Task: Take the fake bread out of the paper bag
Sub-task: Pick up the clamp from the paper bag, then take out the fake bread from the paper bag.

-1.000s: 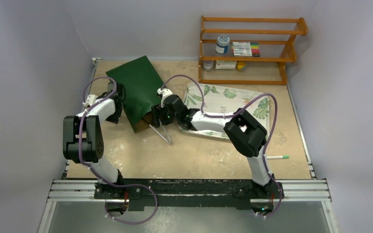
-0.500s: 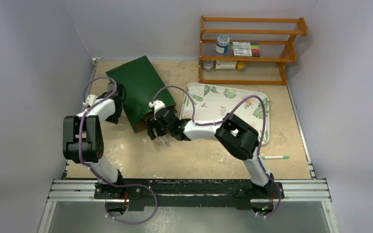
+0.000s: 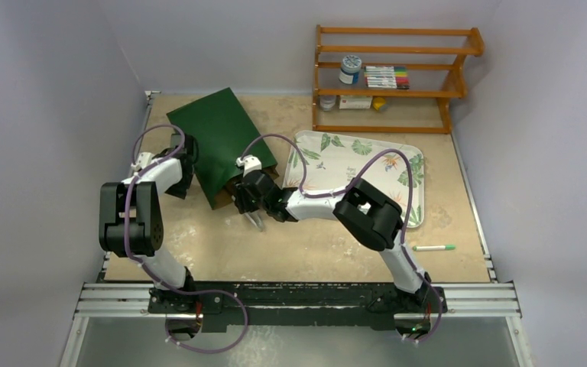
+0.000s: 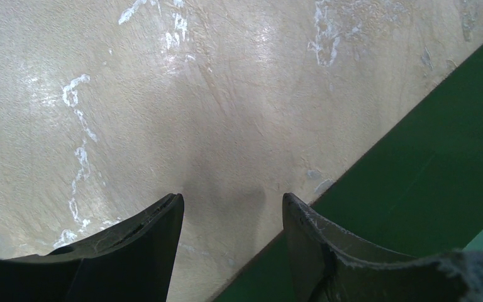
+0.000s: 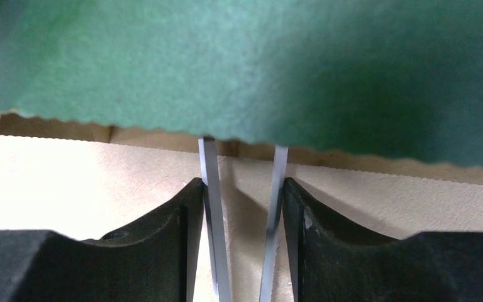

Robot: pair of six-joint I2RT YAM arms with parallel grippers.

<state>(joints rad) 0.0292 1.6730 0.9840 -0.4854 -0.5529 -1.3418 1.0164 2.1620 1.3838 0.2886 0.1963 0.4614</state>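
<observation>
**Right gripper at bag mouth**

Within the last second the right gripper (image 5: 242, 195) lowers slightly at the open end of the paper bag (image 3: 218, 134). Its fingers are apart, straddling the handle straps (image 5: 209, 189). Left gripper (image 4: 233, 207) is parted at the bag's side edge, holding nothing. Fake bread unseen, presumably inside; extraction not started.

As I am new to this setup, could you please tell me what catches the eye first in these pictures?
The dark green paper bag lying on the left half of the table stands out most, its brown mouth toward the near edge. The right claw sits at that mouth, the bag's pale handle strips running between its fingers. A leaf-patterned tray lies to the right.
</observation>
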